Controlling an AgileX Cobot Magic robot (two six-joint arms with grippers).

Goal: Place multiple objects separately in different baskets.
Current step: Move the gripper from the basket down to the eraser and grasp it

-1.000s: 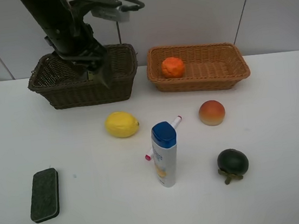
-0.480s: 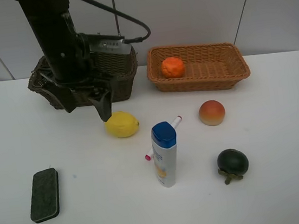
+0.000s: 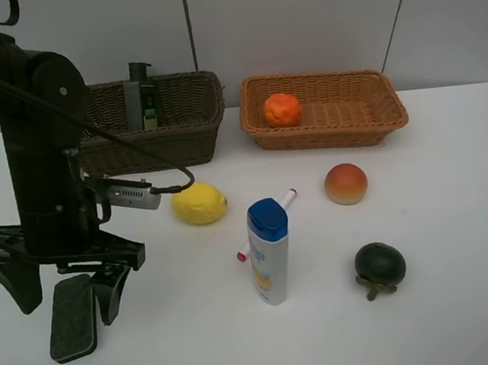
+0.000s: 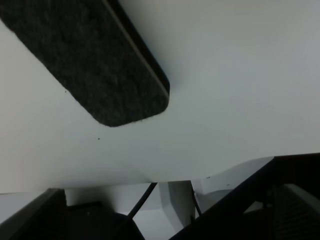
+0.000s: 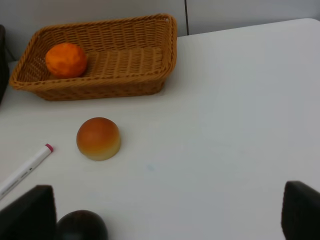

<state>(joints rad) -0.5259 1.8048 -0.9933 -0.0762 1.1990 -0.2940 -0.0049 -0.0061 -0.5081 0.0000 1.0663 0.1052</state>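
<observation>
The flat black felt eraser (image 3: 71, 337) lies at lower left of the white table (image 3: 472, 297), below the wide-spread jaws of the left gripper (image 3: 67, 311). The left wrist view shows its fuzzy face and thin side edge. The right gripper (image 5: 162, 212), seen only by its own camera, gapes empty. Bare tabletop separates the eraser from the white blue-capped bottle (image 3: 269, 255).

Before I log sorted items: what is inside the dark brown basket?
A dark green pump bottle stands upright in the dark brown basket. The left arm covers its left end and the front wall hides the floor; anything else there cannot be seen.
</observation>
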